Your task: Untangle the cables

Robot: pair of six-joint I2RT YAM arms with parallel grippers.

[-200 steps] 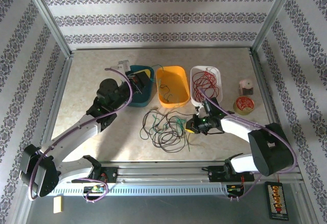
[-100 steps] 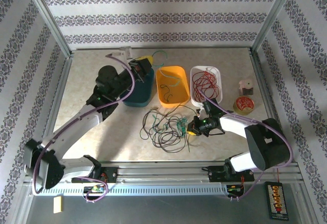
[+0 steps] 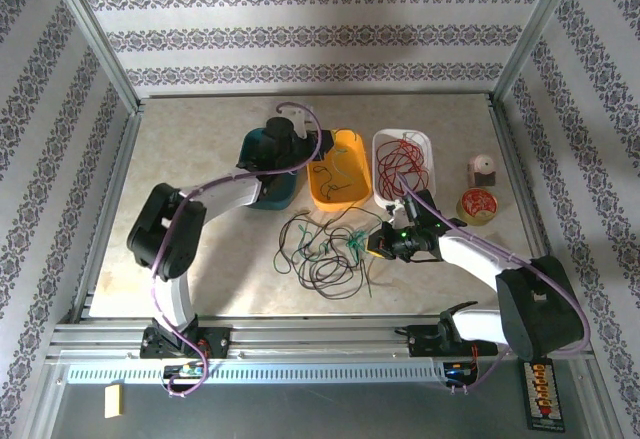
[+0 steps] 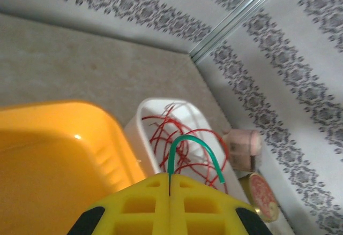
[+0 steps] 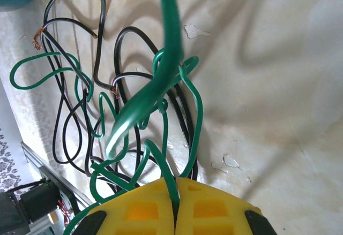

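Observation:
A tangle of thin green and black cables (image 3: pixel 322 246) lies on the table in front of the bins. My right gripper (image 3: pixel 373 247) sits at the tangle's right edge. In the right wrist view it (image 5: pixel 174 186) is shut on a green cable (image 5: pixel 161 74) that runs into the pile. My left gripper (image 3: pixel 316 155) hovers over the left rim of the orange bin (image 3: pixel 342 195). In the left wrist view it (image 4: pixel 170 178) is shut on a short green cable (image 4: pixel 194 142) that arches up from the pads. Red cables (image 3: pixel 402 162) lie in the white bin (image 3: pixel 403 137).
A teal bin (image 3: pixel 262 195) stands left of the orange one, partly under my left arm. A pink object (image 3: pixel 483 169) and a round object with a red label (image 3: pixel 478 204) sit at the right. Metal frame posts and papered walls enclose the table.
My left arm has swung right, from above the teal bin to the orange bin's rim, carrying the green cable. The right gripper has hardly moved.

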